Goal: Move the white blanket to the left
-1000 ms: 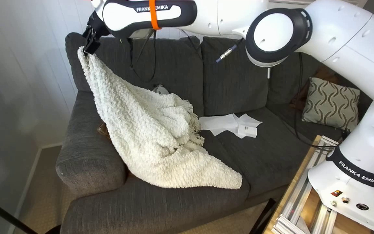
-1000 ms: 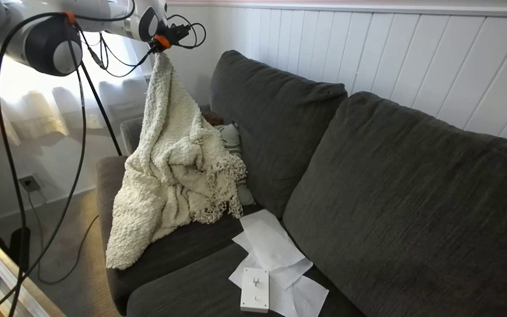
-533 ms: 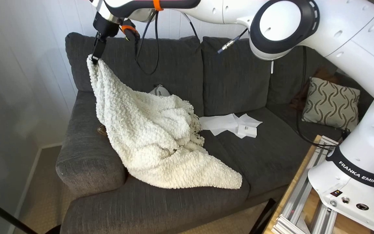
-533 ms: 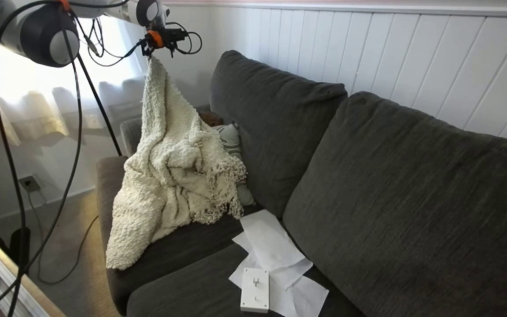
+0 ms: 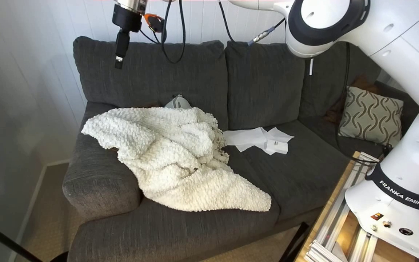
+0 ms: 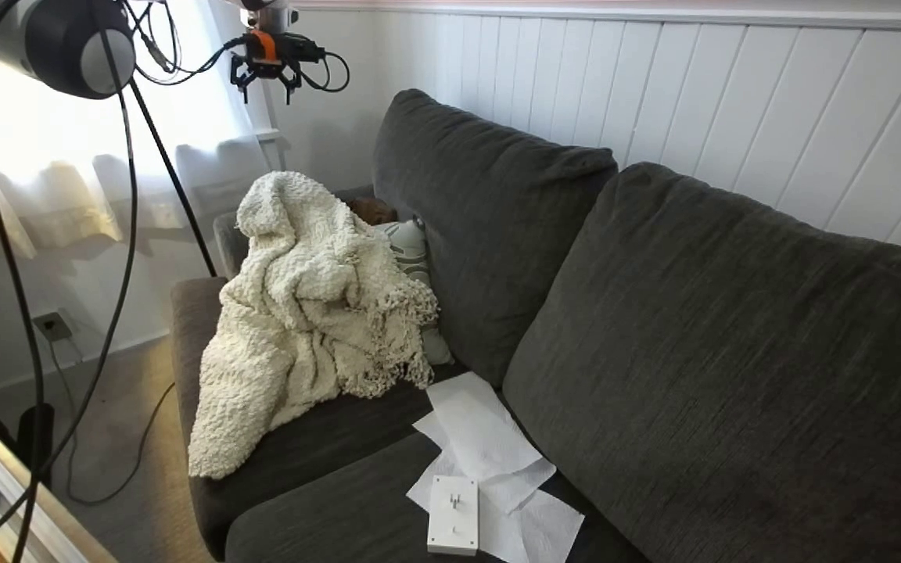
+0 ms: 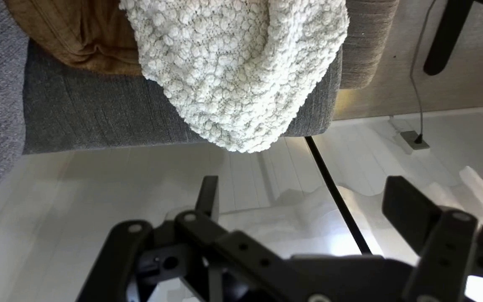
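The white knobbly blanket (image 5: 173,153) lies heaped on the grey sofa in both exterior views (image 6: 302,289). Its upper end drapes over the sofa's armrest (image 5: 100,182), and one corner reaches toward the seat's front edge. In the wrist view the blanket (image 7: 241,71) fills the top middle, apart from the fingers. My gripper (image 5: 119,62) hangs above the blanket in front of the back cushion, pointing down. In an exterior view its two fingers (image 6: 267,98) stand wide apart with nothing between them. The wrist view also shows the fingers (image 7: 302,184) open and empty.
White paper sheets (image 5: 242,137) and a small white box (image 6: 453,516) lie on the seat beside the blanket. A patterned pillow (image 6: 411,242) and a brown cloth item (image 7: 94,37) are partly under it. A black pole (image 6: 169,172) stands behind the armrest.
My gripper has let go of the blanket's raised corner, which has dropped onto the armrest. In an exterior view the gripper has swung to point downward and shifted slightly right.
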`<action>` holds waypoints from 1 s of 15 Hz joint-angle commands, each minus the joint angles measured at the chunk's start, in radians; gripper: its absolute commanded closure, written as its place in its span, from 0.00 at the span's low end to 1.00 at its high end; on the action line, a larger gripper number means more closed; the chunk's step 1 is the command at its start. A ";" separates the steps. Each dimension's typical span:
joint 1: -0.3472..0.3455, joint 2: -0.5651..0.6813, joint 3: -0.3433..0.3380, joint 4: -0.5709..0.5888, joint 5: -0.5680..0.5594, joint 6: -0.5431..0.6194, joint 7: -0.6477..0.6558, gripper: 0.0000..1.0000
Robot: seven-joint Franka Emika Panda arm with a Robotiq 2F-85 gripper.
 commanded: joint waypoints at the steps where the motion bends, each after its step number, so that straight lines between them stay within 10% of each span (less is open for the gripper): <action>1: -0.023 -0.034 -0.011 0.002 0.000 -0.030 0.046 0.00; 15: -0.147 -0.226 -0.040 -0.308 0.040 -0.151 0.577 0.00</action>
